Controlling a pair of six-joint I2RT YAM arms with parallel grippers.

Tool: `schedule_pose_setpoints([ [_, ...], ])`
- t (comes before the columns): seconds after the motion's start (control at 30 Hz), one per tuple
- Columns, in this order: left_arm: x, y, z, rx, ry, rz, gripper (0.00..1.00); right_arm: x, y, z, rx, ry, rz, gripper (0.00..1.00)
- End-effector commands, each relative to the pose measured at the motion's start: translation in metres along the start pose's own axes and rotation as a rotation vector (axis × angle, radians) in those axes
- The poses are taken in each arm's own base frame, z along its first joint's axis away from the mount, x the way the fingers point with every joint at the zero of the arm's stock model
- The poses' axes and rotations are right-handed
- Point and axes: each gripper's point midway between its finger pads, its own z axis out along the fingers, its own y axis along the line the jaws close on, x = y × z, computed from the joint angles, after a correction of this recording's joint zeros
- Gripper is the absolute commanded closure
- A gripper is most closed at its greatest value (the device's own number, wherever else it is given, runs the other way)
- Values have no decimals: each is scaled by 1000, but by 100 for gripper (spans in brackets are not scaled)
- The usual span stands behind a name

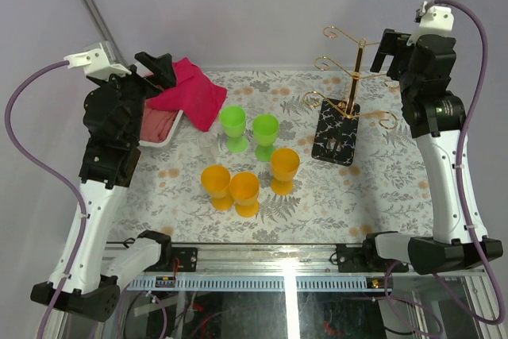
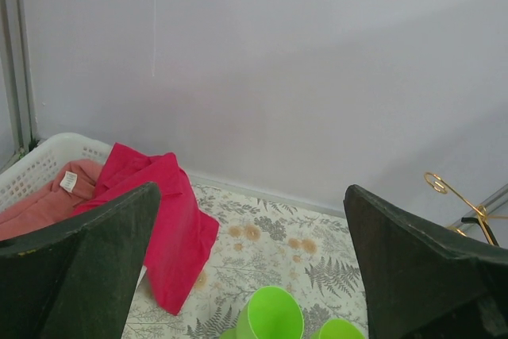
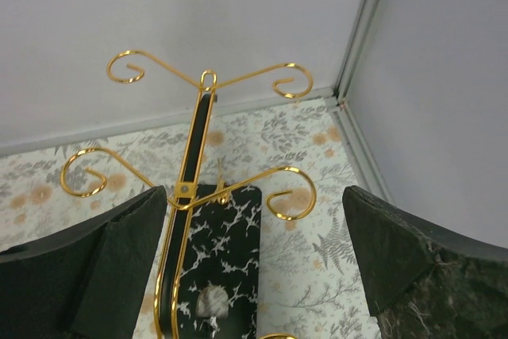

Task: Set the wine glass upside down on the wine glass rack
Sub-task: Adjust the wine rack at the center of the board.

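Left gripper (image 2: 252,192) is spread wide and holds nothing, raised over the white basket (image 1: 163,138) with pink cloth (image 1: 194,93) at the counter's (image 1: 397,172) far left corner. Right gripper (image 3: 254,194) is spread too and empty, up by the far right corner. Wine glass rack (image 1: 336,134) stands upright near that corner. Two green goblets (image 1: 232,123) and three orange goblets (image 1: 245,190) stand upright mid-counter, apart from the rack.

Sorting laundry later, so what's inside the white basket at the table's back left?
The white basket holds a salmon-pink cloth; a magenta cloth spills over its rim onto the table. Anything beneath the cloths is covered.
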Motion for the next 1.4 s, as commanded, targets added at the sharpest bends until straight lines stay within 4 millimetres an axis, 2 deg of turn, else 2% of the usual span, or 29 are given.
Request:
schedule_pose_setpoints([
  [0.0, -6, -9, 7, 44, -31, -5, 0, 2, 12, -10, -74, 39, 32, 1],
  [0.2, 14, -14, 21, 71, 32, 2, 0, 18, 2, -6, -15, 96, 4, 1],
  [0.37, 24, -31, 31, 161, 60, 29, 0, 33, 21, -1, -106, 172, -5, 1],
  [0.5, 35, -52, 30, 299, 92, 65, 0, 29, 36, -9, -201, 143, 10, 1],
  [0.6, 56, -72, 24, 447, 153, 89, 0, 39, 50, -20, -331, 89, -49, 1],
  [0.7, 81, -90, 20, 582, 237, 79, 0, 17, 58, -36, -400, -53, -35, 1],
  [0.8, 100, -101, 21, 636, 284, 91, 0, 8, 53, -36, -374, -54, -31, 1],
  [1.03, 146, -129, 30, 696, 378, 237, 0, -6, 37, -29, -268, -38, -43, 1],
  [1.1, 157, -132, 35, 707, 403, 237, 0, -3, 34, -27, -250, -30, -42, 1],
  [1.2, 167, -139, 37, 736, 431, 231, 0, 12, 33, -19, -233, 36, -54, 1],
  [1.3, 181, -142, 39, 761, 463, 238, 0, 29, 42, -12, -265, 111, -57, 1],
  [1.37, 191, -143, 39, 776, 490, 250, 0, 29, 49, -9, -296, 128, -55, 1],
])
